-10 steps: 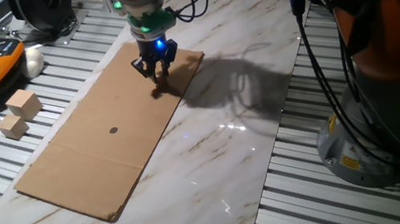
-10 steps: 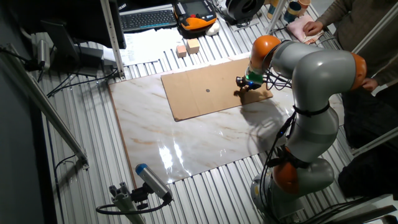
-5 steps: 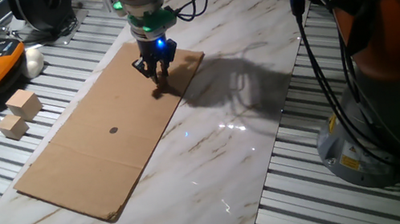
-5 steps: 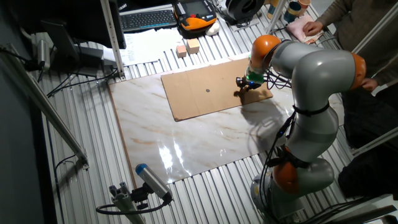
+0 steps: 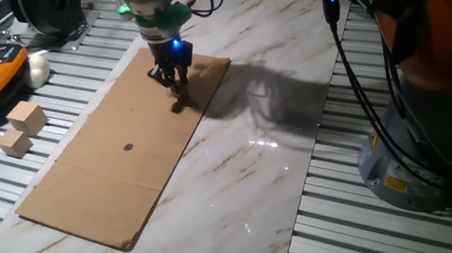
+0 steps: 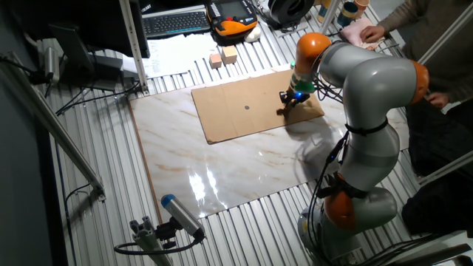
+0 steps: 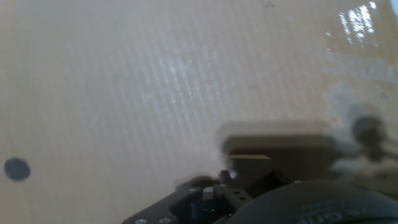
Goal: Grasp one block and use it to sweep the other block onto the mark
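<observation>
Marble tabletop (image 5: 245, 187) carried a flat cardboard sheet (image 5: 106, 179). Tiny dark block (image 7: 249, 167) sat on the sheet directly below the gripper (image 5: 175, 84), just at the fingertips; whether the jaws pinched it or stood apart could not be told. Mark (image 5: 127, 147), a dark dot, lay well apart from the jaws. Two larger wooden blocks (image 5: 21, 127) rested off the sheet, farther still.
</observation>
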`<state>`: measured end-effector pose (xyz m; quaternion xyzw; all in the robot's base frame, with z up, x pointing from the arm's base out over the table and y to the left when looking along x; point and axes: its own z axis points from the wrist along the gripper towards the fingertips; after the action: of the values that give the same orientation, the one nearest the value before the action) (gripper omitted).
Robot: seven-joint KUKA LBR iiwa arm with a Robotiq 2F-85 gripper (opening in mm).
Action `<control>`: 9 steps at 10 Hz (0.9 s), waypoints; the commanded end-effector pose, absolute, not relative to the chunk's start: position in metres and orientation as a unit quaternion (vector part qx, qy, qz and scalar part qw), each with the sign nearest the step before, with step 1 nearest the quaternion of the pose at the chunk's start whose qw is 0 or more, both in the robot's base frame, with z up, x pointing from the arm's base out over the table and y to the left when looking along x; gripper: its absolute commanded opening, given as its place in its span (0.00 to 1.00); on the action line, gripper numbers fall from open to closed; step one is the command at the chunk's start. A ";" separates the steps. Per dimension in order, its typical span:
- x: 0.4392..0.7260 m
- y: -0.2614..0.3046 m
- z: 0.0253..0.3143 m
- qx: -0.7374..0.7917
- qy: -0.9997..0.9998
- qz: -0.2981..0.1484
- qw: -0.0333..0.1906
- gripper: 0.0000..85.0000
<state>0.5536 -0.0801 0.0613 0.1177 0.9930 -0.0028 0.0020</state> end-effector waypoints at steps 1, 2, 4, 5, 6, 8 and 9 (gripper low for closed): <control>0.554 -0.080 0.061 0.066 0.998 0.001 0.002 0.00; 0.554 -0.080 0.061 0.062 0.998 0.002 0.002 0.00; 0.554 -0.081 0.062 0.064 0.998 0.000 0.002 0.00; 0.554 -0.081 0.062 0.066 0.998 0.000 0.002 0.00; 0.554 -0.081 0.062 0.066 0.998 -0.002 0.003 0.00; 0.554 -0.081 0.062 0.063 0.998 -0.001 0.001 0.00; 0.554 -0.081 0.062 0.065 0.998 -0.004 0.000 0.00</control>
<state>0.5543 -0.0809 0.0616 0.0630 0.9980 -0.0054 0.0012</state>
